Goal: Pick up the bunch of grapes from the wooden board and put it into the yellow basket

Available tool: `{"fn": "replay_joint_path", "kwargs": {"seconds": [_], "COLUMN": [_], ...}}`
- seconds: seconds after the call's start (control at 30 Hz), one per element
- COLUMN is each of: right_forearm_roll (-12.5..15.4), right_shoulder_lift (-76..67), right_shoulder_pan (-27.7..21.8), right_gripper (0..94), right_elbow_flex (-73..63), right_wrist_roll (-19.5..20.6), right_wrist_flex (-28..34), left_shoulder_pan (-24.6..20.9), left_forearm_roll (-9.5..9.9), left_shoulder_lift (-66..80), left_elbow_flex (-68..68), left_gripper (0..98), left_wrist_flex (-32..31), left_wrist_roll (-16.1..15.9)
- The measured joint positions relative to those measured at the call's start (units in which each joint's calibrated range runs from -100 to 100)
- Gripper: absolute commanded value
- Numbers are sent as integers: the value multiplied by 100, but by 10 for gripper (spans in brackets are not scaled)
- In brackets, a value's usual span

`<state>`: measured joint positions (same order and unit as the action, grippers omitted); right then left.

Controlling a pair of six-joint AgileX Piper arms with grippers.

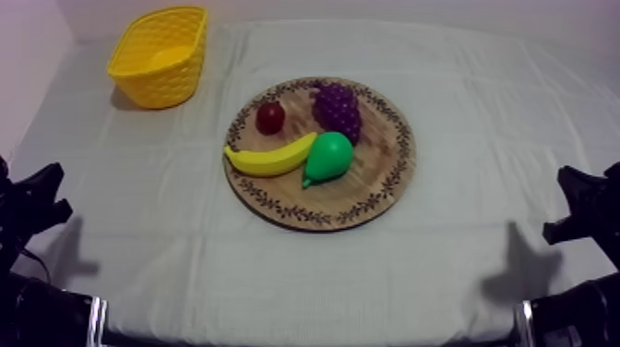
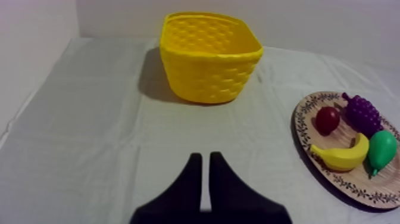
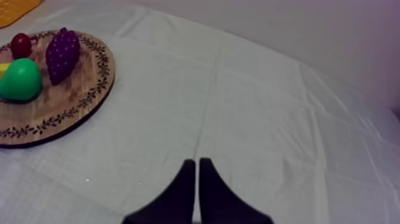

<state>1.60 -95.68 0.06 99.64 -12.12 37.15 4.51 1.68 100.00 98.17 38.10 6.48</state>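
Left gripper (image 2: 203,156) and right gripper (image 3: 196,161) closed tight, empty, both well short of board (image 1: 378,175), grapes (image 1: 337,109) on board's far part, basket (image 1: 157,88) beyond board's left: pick not yet begun, next likely a reach with jaws parted above grapes.

**Six things counted, four of them fruit**

One round wooden board (image 1: 387,159) in the middle and one yellow basket (image 1: 164,81) at the far left. On the board lie four toy fruits, one of each kind: one banana (image 1: 268,159) at its near left, one pear (image 1: 329,155) to the right of that, one small red fruit (image 1: 270,117) farther back and one bunch of grapes (image 1: 337,109) at the far right. It looks like a single bunch, though its berries are too small to count. Two grippers: one left gripper (image 2: 204,179) and one right gripper (image 3: 195,184)
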Motion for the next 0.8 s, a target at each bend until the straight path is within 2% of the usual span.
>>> {"fn": "replay_joint_path", "kwargs": {"seconds": [0.17,0.33,0.43,0.8], "right_forearm_roll": [0,0,0,0], "right_shoulder_lift": [0,0,0,0], "right_shoulder_pan": [0,0,0,0], "right_gripper": [5,5,5,5], "right_elbow_flex": [0,0,0,0], "right_wrist_roll": [0,0,0,0], "right_wrist_flex": [0,0,0,0], "left_shoulder_pan": [-173,-185,-185,-185], "left_forearm_roll": [20,20,20,20], "left_shoulder_lift": [0,0,0,0], "left_elbow_flex": [90,87,87,87], "left_gripper": [0,0,0,0], "left_wrist_flex": [-268,-257,-246,-246], "left_wrist_roll": [-177,-677,-829,-831]}}
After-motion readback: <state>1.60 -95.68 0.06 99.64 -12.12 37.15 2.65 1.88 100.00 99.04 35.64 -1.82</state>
